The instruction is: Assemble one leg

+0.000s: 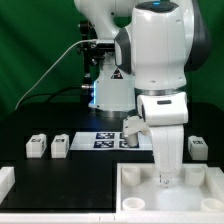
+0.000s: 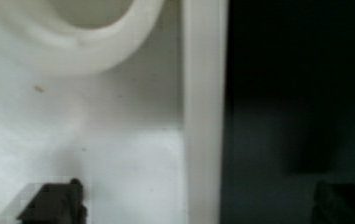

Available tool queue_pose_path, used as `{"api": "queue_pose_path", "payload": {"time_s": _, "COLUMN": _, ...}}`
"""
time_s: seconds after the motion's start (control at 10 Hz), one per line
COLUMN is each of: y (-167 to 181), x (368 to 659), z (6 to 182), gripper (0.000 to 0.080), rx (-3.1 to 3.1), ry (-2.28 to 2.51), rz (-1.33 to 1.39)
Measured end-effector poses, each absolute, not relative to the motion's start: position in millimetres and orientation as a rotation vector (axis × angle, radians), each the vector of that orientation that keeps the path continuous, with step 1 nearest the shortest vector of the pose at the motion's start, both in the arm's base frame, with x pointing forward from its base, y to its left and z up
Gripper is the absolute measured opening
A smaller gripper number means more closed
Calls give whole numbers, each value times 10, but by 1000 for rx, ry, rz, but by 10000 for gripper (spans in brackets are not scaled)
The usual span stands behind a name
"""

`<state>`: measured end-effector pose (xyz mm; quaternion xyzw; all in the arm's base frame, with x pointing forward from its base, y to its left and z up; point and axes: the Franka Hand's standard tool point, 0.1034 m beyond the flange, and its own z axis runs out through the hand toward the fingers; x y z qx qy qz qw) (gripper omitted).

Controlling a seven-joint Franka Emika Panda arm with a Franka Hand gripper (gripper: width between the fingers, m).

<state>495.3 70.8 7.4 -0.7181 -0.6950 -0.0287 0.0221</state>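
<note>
While the tool (image 1: 165,178) hangs low over the square tray piece (image 1: 140,195), its fingers (image 2: 53,202) stand wide apart and hold nothing. They straddle the tray piece's raised rim (image 2: 200,110), one finger over its white floor and the other over the dark counter (image 2: 298,110). A round socket (image 2: 89,20) shows in that floor near the rim. Beyond the tray piece, one leg (image 1: 131,128) stands on the counter beside the marker board (image 1: 105,138). Another leg (image 1: 198,148) sits toward the exterior view's right of the tray piece. Two more (image 1: 37,146) (image 1: 60,145) stand well off to its left.
</note>
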Motion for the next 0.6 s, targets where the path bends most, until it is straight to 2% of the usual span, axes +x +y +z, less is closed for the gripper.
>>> {"api": "queue_pose_path", "payload": {"time_s": 0.5, "y": 707, "x": 4935, "z": 88, "gripper": 649, "rx": -2279, "ry": -2086, "rz": -74}}
{"api": "queue_pose_path", "payload": {"time_s": 0.6, "y": 710, "x": 4895, "z": 209, "gripper": 649, "rx": -2370, "ry": -1978, "rz": -44}}
